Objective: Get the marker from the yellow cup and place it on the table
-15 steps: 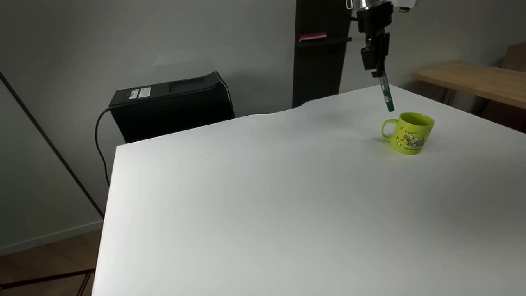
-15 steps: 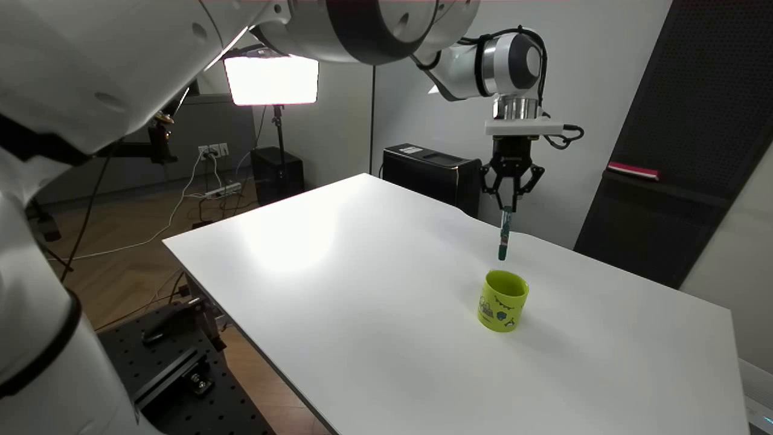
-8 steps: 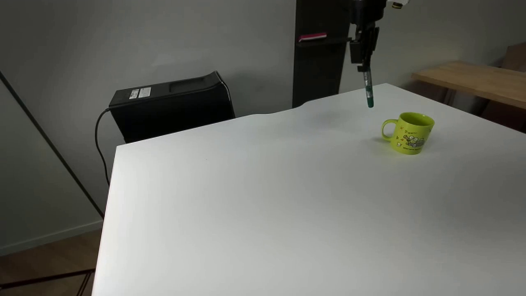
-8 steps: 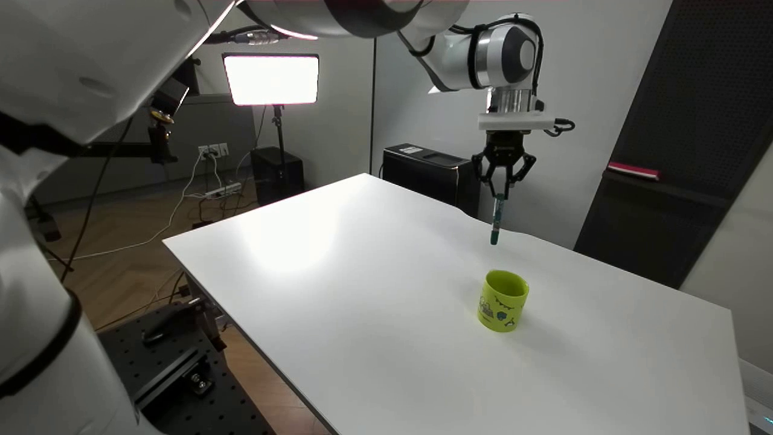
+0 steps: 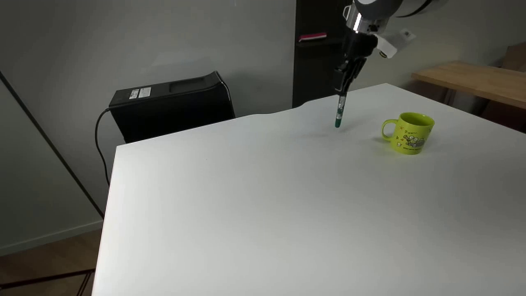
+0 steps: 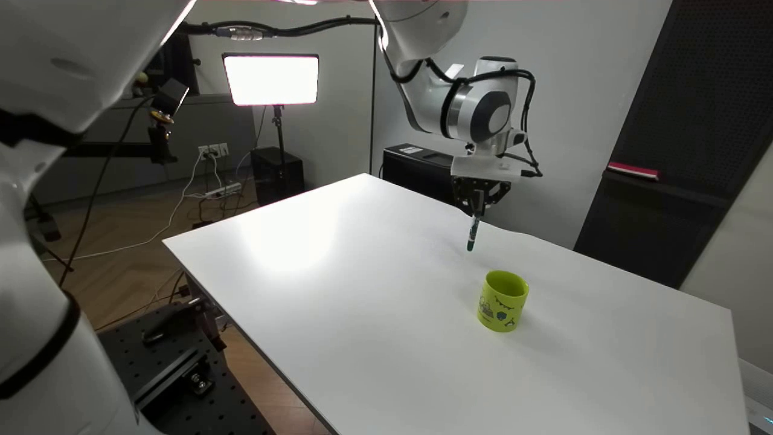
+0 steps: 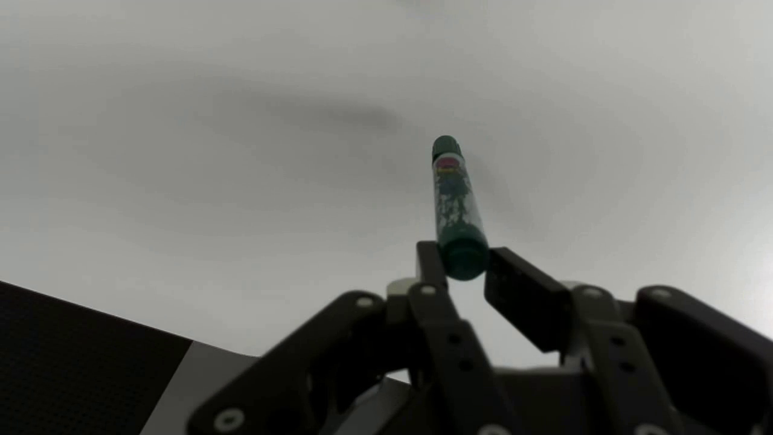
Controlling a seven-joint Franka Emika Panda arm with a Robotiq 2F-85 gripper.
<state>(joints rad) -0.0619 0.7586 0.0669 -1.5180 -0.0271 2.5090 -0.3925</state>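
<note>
The marker (image 5: pixel 340 112), dark green with a pale printed middle, hangs nearly upright, slightly tilted, in my gripper (image 5: pixel 341 93). In the wrist view the gripper (image 7: pixel 464 257) is shut on the upper end of the marker (image 7: pixel 456 199), with a finger on each side. The marker's lower end seems a little above the white table (image 5: pixel 246 197); the exact gap is hard to tell. The yellow cup (image 5: pixel 411 137) stands upright on the table, apart from the marker, its handle on the side facing it. The cup also shows in an exterior view (image 6: pixel 501 305), but not in the wrist view.
The table's far edge (image 6: pixel 525 234) lies close behind the gripper. A black box-like unit (image 5: pixel 172 107) stands beyond that edge. A dark cabinet (image 6: pixel 670 151) and a wooden table (image 5: pixel 472 80) stand behind. A bright lamp (image 6: pixel 272 78) stands at the back.
The gripper has carried the marker sideways, away from the cup on its handle side. In the last half second it came lower and the wrist turned and tilted. The cup has not moved.
</note>
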